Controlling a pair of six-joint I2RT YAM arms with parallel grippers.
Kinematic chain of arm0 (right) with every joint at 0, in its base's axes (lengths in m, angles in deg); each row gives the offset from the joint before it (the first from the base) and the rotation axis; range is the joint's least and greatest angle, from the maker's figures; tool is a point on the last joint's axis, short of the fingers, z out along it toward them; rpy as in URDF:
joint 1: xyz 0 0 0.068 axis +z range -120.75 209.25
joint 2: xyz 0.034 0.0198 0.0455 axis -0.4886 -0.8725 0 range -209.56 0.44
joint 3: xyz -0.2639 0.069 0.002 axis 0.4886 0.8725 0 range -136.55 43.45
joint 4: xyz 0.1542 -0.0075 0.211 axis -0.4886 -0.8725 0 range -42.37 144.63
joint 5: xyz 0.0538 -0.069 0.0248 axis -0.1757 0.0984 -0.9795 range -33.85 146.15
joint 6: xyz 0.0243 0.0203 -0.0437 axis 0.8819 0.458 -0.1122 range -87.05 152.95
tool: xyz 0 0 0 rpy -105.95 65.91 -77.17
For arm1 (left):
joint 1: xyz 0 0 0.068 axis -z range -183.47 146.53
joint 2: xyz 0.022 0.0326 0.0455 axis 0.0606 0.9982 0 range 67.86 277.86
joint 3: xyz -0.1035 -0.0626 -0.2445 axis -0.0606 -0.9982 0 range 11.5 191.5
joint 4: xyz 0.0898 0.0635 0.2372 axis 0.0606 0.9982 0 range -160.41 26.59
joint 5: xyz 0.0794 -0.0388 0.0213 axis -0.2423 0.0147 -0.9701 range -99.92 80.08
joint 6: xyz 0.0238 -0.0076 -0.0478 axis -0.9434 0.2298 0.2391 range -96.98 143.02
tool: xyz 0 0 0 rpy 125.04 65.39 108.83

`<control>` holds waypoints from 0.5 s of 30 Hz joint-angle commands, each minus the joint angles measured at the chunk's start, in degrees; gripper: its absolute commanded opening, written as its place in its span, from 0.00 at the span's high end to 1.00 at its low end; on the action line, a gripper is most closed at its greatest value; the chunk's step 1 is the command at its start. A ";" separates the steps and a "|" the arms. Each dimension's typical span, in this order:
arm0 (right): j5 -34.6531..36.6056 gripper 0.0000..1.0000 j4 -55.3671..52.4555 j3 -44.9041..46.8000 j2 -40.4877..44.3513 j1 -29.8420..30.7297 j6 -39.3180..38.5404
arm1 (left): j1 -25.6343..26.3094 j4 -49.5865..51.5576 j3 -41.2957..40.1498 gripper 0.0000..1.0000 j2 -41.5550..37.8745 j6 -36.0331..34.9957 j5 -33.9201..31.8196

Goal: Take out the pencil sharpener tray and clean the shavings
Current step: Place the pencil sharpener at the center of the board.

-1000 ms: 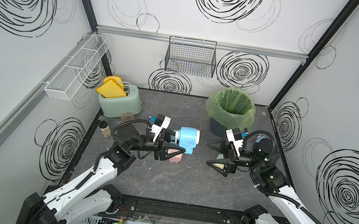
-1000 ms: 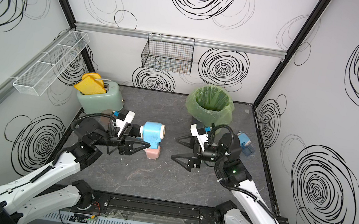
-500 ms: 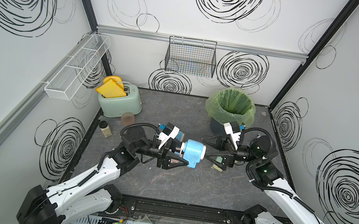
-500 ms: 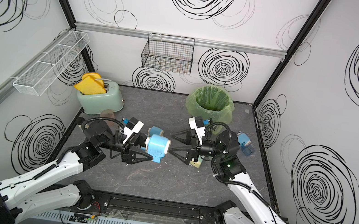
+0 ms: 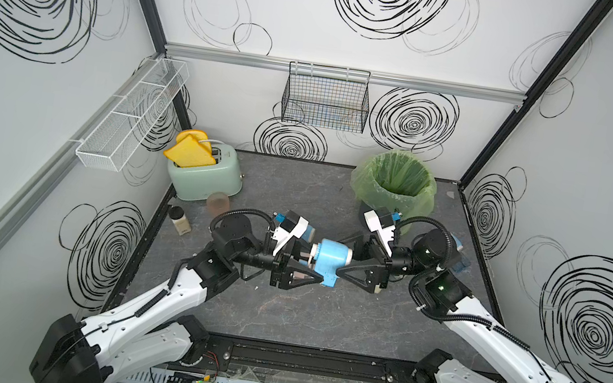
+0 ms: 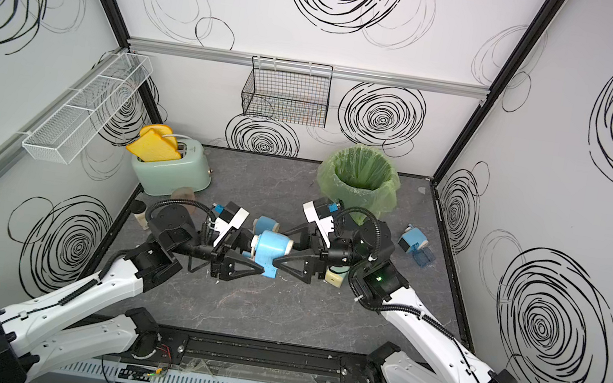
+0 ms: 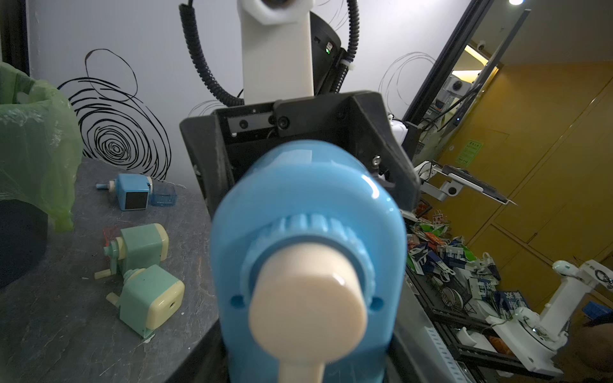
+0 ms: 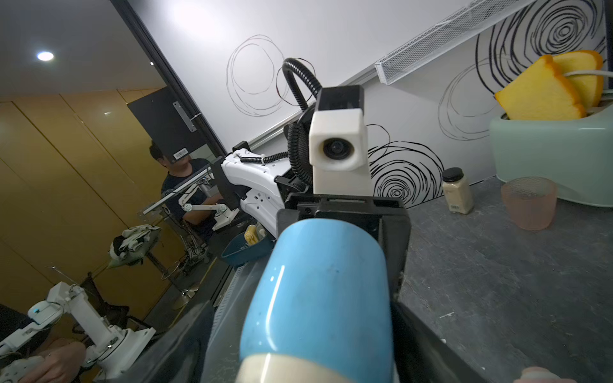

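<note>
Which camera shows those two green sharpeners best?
The left wrist view: both green sharpeners lie in full sight on the table. In a top view only a corner peeks from under the right arm; the right wrist view misses them.

In the left wrist view the blue sharpener (image 7: pixel 308 252) is blurred and cut off by the edge.

Top views: high over near edge, angled down toward far wall; whole table (image 5: pixel 298 315) shared. Left wrist: close behind blue sharpener (image 7: pixel 308 205), facing right. Right wrist: equally close, facing left toward toaster (image 8: pixel 557 142).
</note>
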 commanded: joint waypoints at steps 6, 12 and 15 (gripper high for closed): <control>1.59 0.43 0.43 -2.24 -0.89 1.01 -0.37 | 0.10 -1.03 2.13 0.64 -0.50 -1.10 -1.33; 8.00 0.50 -6.89 -1.57 0.36 0.92 -7.25 | -1.11 2.05 1.99 0.26 -1.25 -2.59 -4.81; 13.70 0.52 -10.02 -0.20 1.50 0.92 -11.32 | -3.86 4.88 1.96 0.02 -2.29 -2.13 -7.91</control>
